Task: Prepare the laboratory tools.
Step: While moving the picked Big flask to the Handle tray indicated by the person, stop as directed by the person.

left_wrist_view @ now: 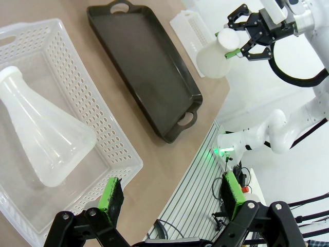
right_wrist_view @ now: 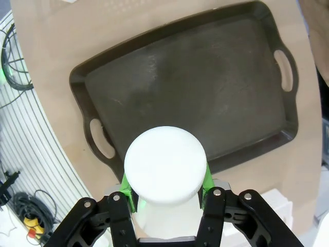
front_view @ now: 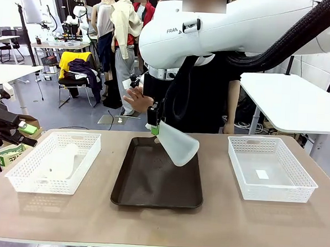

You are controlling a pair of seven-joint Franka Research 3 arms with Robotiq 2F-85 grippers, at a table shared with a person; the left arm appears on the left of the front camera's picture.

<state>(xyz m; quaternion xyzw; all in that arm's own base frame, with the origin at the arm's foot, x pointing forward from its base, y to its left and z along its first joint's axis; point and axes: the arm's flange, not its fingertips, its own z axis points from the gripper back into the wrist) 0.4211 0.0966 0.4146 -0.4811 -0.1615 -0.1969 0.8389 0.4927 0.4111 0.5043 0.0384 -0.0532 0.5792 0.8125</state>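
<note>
Step in hand, likely: carrying flask [front_view: 177, 145] to tray [front_view: 150, 190] — right pincer [front_view: 154, 127] clenched on its neck, flask tilted in air above tray's far end. Next: level it, lower, seat base flat, let go. Second flask [left_wrist_view: 41, 139] lies on its side in left basket [left_wrist_view: 110, 139] — left pincer [left_wrist_view: 172, 194] released, hovering above.

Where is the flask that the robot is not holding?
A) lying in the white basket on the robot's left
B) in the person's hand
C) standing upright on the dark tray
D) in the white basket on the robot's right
A: the second flask lies on its side in the left basket, while the right gripper grips the held flask by its neck, tilted above the dark tray.
</note>
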